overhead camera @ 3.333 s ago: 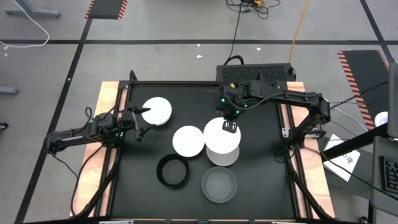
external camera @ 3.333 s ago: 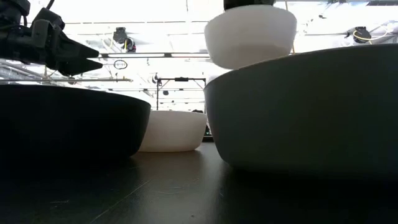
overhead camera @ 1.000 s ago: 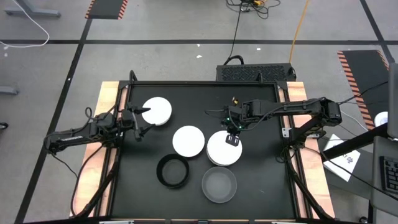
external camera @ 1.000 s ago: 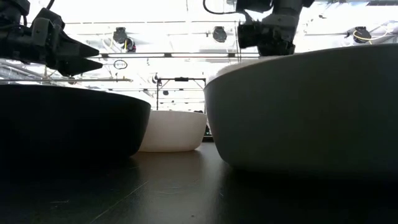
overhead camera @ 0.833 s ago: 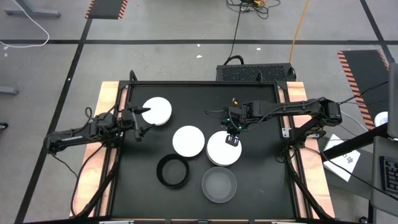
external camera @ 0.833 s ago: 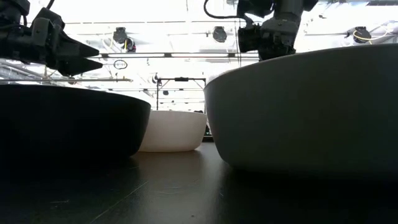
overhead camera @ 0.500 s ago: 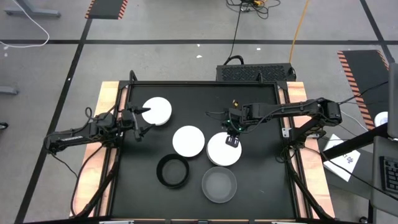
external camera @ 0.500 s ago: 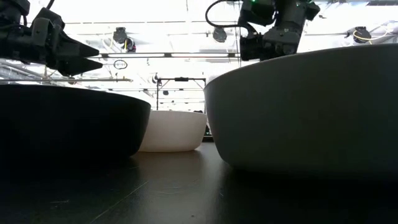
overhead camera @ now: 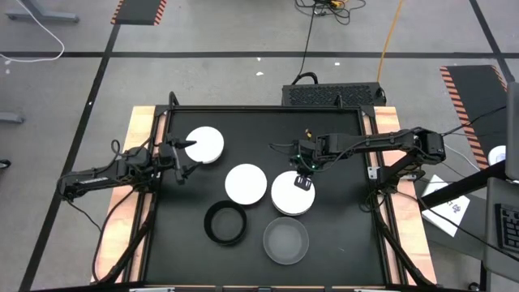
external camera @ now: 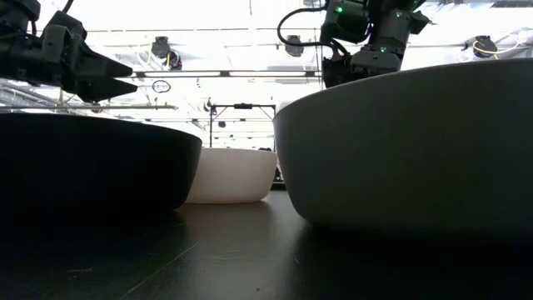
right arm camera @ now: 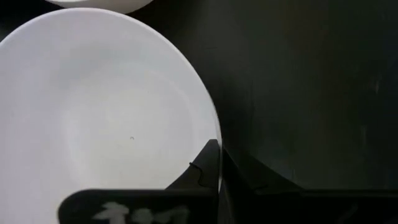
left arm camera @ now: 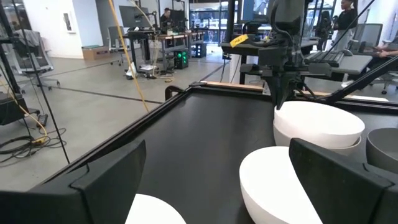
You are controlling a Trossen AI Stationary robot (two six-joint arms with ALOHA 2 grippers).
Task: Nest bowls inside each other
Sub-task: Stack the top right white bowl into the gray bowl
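Step in hand: the right gripper (overhead camera: pixel 302 180) still grips the nested white bowl (overhead camera: pixel 292 195), which sits inside a grey bowl whose rim just shows beneath it in the left wrist view.
Right gripper state: fingers closed on the white bowl's wall, holding it; the right wrist view shows the tips pinching the bowl's rim, with bare white interior beyond.
Left gripper state: the left gripper (overhead camera: pixel 183 159) has its jaws spread wide and empty, hovering beside the far-left white bowl (overhead camera: pixel 204 145).
Bowl locations: centre white bowl (overhead camera: pixel 246 183) touches or nearly touches the nested pair; black ring-rimmed bowl (overhead camera: pixel 226 223) and translucent grey bowl (overhead camera: pixel 285 240) stand at the near edge of the table (overhead camera: pixel 340 251), apart from each other.
Technique, retreat: let go, then lift straight up before travelling sideways, so the opened tips do not catch the rim and tilt the seated bowl.
Technique, next pick: judged best to take the centre white bowl next, as it lies closest to the stack; grip one wall at the rim and lower it level.
Risk: a sideways drag could shift the stack against the neighbouring bowl.
Change from earlier frames: the white bowl, previously carried high above the grey one, now rests seated in it; the right gripper has sunk slightly over the last second; the left arm has not moved.
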